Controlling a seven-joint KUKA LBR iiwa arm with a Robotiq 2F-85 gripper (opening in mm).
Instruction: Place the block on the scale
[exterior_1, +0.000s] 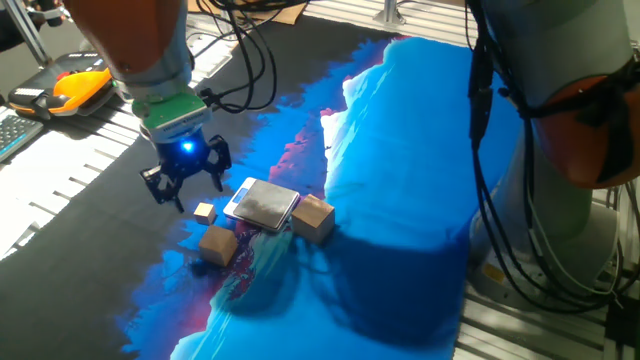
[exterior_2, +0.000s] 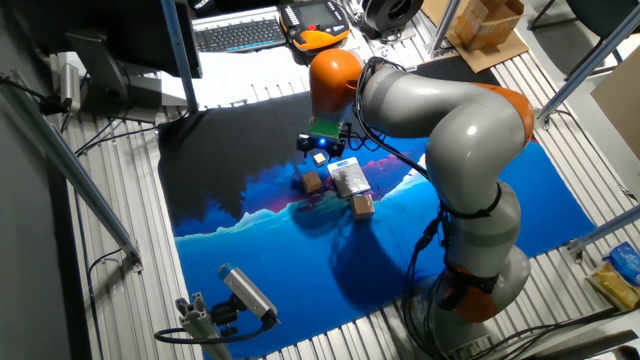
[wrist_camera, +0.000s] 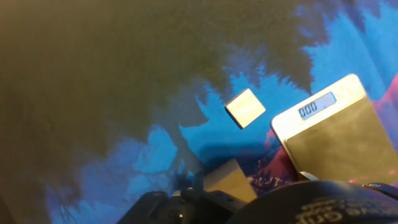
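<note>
**Gripper poised above the cloth, beside three cubes and the scale**

The gripper (exterior_1: 183, 183) hangs above the dark part of the cloth (exterior_1: 400, 200), its black fingers (exterior_1: 158, 186) spread apart with nothing between them; a blue light glows at its base. It sits clear of the table surface and touches none of the objects.

Just below and to the right of it in one fixed view lies the tiny wooden cube (exterior_1: 205, 212), close to the near corner of the scale (exterior_1: 264, 205). In the hand view this small cube (wrist_camera: 245, 107) shows as a pale tilted square just beside the scale's display end (wrist_camera: 317, 106), which reads zeros.

The scale rests flat on the cloth where the dark and blue areas meet, its grey top plate bare. Two larger cubes flank it: one (exterior_1: 218, 245) near its front corner, the other (exterior_1: 314, 218) close against its right edge. Which of these two is the block cannot be told from size here. In the other fixed view the arm (exterior_2: 440, 130) arches over the group.
</note>
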